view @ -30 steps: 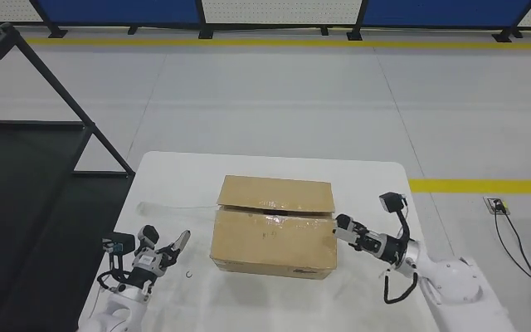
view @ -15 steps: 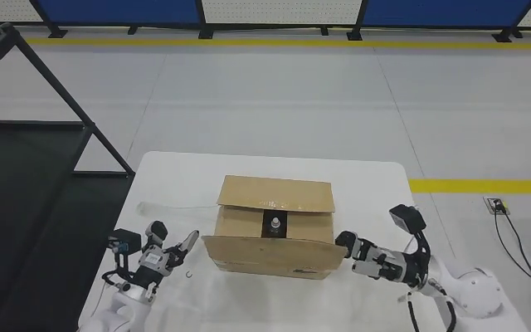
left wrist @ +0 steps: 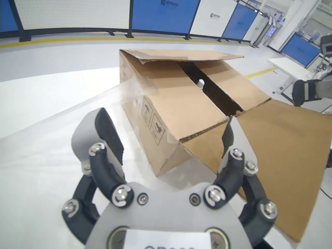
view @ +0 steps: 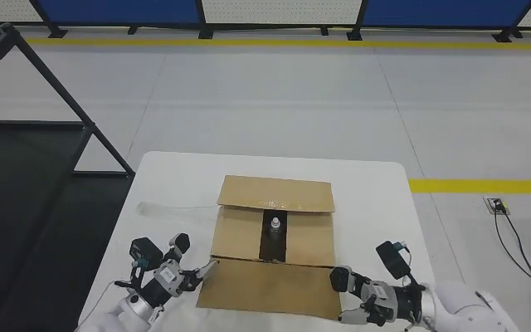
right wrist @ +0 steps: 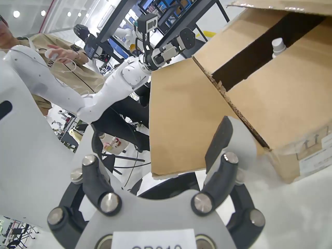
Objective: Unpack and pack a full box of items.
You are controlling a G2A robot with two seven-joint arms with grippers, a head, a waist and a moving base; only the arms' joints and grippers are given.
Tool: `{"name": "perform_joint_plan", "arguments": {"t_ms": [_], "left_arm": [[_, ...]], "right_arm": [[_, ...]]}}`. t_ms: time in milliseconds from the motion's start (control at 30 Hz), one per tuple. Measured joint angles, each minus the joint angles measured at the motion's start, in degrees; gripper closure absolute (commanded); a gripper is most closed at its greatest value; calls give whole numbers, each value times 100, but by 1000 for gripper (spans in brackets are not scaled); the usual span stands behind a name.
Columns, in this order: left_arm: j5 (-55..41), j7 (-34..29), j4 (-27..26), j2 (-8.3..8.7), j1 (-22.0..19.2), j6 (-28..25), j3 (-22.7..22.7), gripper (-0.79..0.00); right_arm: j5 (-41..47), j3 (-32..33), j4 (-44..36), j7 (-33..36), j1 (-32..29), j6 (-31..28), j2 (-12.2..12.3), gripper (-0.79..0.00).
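Note:
The cardboard box (view: 241,236) stands mid-table with its front flap (view: 270,289) folded out flat toward me. Two inner flaps leave a dark gap where a white-capped bottle (view: 275,224) stands upright; the bottle (left wrist: 201,82) (right wrist: 278,46) also shows from both wrists. My left gripper (view: 196,259) is open at the flap's left corner, nothing between its fingers (left wrist: 109,136). My right gripper (view: 342,297) is open at the right corner, with the flap's (right wrist: 179,120) edge between its fingers (right wrist: 223,141). The rear flap (view: 275,192) leans over the back part of the box.
The white table (view: 174,174) has free room left, right and behind the box. A clear plastic strip (view: 166,206) lies at the box's back left. A black metal frame (view: 50,124) stands off the table's left. The flap reaches the front edge.
The front flap swung down from shut to flat toward me, uncovering the bottle. Both grippers drew back toward the table's front edge alongside it.

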Motion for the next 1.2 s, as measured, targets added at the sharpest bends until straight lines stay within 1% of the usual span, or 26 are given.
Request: {"name": "perform_joint_plan", "arguments": {"t_ms": [200,233,300,367,400,500,733,800,900,967,1067,1133,1200], "left_arm": [[291,-296,86,48,11,-288,39,-785],[337,-333,102,53,1,-290,50,-785],[399,-374,145,58,-22,-259,89,-785],[428,-383,188,60,-55,-186,128,-785],[437,-383,202,60,-69,-156,145,-785],[466,-372,236,61,-97,-62,181,-785],[468,-371,236,61,-97,-57,183,-785],[468,-371,236,61,-97,-57,183,-785],[468,-371,236,61,-97,-57,183,-785],[468,-371,236,61,-97,-57,183,-785],[468,-371,236,61,-97,-57,183,-785],[468,-371,236,61,-97,-57,183,-785],[468,-371,236,61,-97,-57,183,-785]], "right_arm": [[-3,-301,156,-260,90,-259,270,-785],[103,-335,195,-260,109,-260,305,-785],[594,-380,366,-131,181,-123,364,-785],[1221,-390,534,153,292,248,392,-785],[1371,-390,550,205,305,350,394,-785],[1278,-389,542,157,299,259,392,-785],[1258,-400,535,144,290,261,389,-785],[1397,-502,457,-37,293,526,364,-785],[1829,-718,475,-321,517,1202,302,-785],[2164,-883,594,-357,782,1632,252,-785],[2660,-1137,844,-259,1195,2098,169,-785],[2930,-1289,1064,-204,1451,2312,112,-785],[3077,-1464,1354,-321,1744,2511,37,-785]]}}
